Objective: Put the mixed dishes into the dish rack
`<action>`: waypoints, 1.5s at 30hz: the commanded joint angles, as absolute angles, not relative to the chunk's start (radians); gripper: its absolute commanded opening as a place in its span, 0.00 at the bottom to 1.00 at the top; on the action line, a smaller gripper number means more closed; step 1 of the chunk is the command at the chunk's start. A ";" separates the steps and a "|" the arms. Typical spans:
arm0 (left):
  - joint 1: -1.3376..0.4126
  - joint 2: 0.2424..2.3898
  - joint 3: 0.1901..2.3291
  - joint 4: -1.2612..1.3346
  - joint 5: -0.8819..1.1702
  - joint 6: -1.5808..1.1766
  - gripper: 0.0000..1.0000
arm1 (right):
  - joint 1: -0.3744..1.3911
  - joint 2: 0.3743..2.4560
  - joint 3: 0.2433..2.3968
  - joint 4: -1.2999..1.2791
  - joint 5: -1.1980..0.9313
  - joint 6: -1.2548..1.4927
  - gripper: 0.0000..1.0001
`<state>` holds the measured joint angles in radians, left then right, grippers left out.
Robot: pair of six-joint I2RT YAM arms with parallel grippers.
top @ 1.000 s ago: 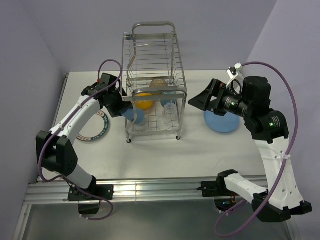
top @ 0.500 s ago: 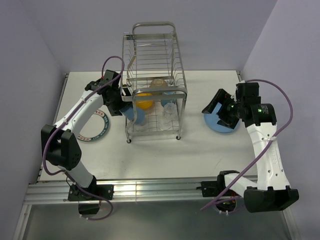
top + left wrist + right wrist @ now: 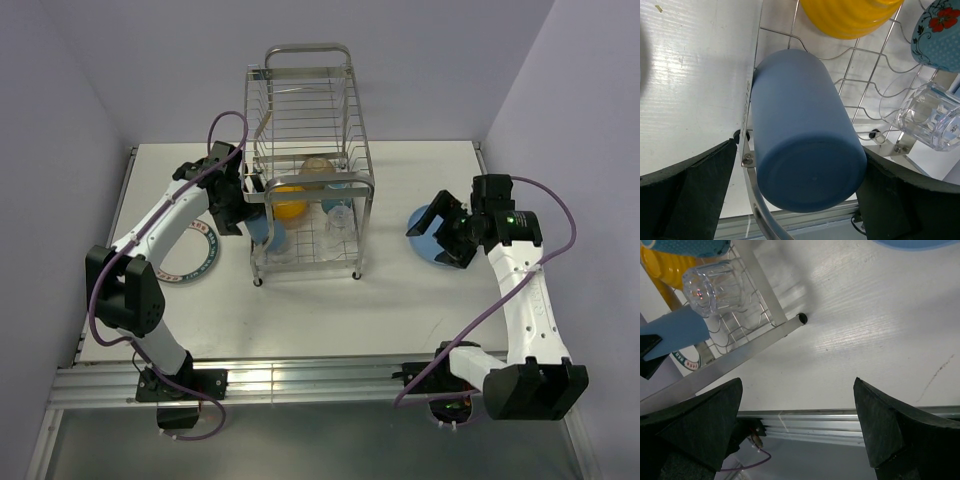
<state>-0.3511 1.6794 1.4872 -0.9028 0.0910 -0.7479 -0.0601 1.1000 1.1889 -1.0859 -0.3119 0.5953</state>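
Note:
The silver wire dish rack (image 3: pixel 310 110) stands mid-table. On its lower shelf sit the yellow-orange bowl (image 3: pixel 288 205), the teal-and-white mug (image 3: pixel 937 30) and the clear glass (image 3: pixel 930 117). The blue cup (image 3: pixel 805 135) lies on its side at the rack's left edge. My left gripper (image 3: pixel 800 170) is open around it: the right finger is against the cup, the left finger stands apart outside the rack bar. My right gripper (image 3: pixel 440 235) is open and holds nothing, high above the table near the blue plate (image 3: pixel 418 243). The white plate with green rim (image 3: pixel 195 255) lies left of the rack. No black bowl shows.
A tan object (image 3: pixel 317 165) sits deeper in the rack. The rack's front foot (image 3: pixel 801 317) stands on the white table near my right gripper. An aluminium rail (image 3: pixel 300 375) runs along the near edge, and purple walls close in on both sides.
The right arm swung down and back to the right, its open gripper still high above the table near the blue plate. The left arm shifted slightly; the blue cup stayed put.

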 commanded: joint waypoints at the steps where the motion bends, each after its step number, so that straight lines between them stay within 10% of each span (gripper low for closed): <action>1: -0.379 1.687 1.528 -0.885 0.121 -0.707 0.99 | -0.072 1.098 1.183 -1.017 -0.313 0.598 1.00; 45: -0.140 1.451 1.440 -0.819 0.335 -0.718 0.99 | -0.465 1.554 0.861 -0.545 -0.282 0.755 0.95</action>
